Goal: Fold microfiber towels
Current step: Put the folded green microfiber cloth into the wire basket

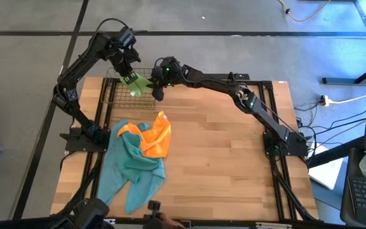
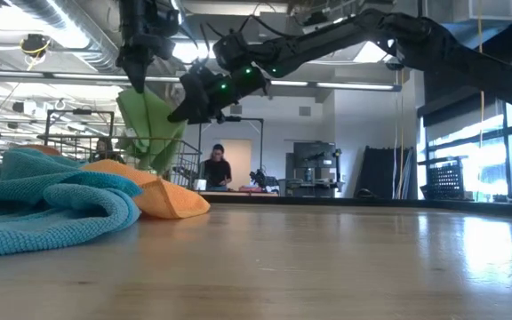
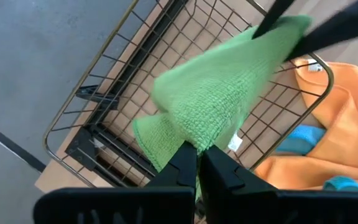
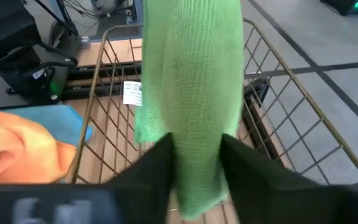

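Lime green towel (image 1: 135, 83) hangs over the wire basket (image 1: 116, 95), pinched in my left gripper (image 3: 196, 163) with my right gripper (image 4: 194, 155) narrowing around its lower part, so I judge I'm gathering corners and next need it spread flat.

person (image 2: 216, 168) behind the table — too small

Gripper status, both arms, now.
Left gripper: shut on the green towel, held over the wire basket.
Right gripper: fingers on either side of the same green towel; cannot tell whether it is gripping.
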### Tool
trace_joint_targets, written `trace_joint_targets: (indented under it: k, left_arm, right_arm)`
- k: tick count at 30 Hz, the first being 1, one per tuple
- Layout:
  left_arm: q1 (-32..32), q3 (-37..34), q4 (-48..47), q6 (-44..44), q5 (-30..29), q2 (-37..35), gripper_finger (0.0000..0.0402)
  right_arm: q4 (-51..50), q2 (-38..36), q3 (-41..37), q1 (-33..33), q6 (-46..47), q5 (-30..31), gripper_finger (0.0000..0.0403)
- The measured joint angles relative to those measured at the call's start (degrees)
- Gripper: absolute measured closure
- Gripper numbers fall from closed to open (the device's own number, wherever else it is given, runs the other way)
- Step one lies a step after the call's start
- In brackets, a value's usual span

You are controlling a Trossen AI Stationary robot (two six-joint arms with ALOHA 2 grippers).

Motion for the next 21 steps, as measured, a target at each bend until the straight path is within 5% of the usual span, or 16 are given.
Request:
trace_joint_targets:
  k: [4,11,21]
  left_arm:
    - [0.2,-0.5,1.0,0.7,-1.1,0.0,0.0401]
    - [2.8,-7.9,9.8,4.5,-8.2,0.1,0.0401]
    - [5.3,-21.5,17.3,7.4,-11.3,0.1,0.0401]
  right_arm:
    - [-0.7,0.0,0.0,-0.5,-3.0,-1.1,0.0387]
    - [4.6,0.0,0.0,-0.2,-21.2,12.9,0.0393]
    - [6.9,3.5,0.0,0.1,-22.4,7.4,0.0394]
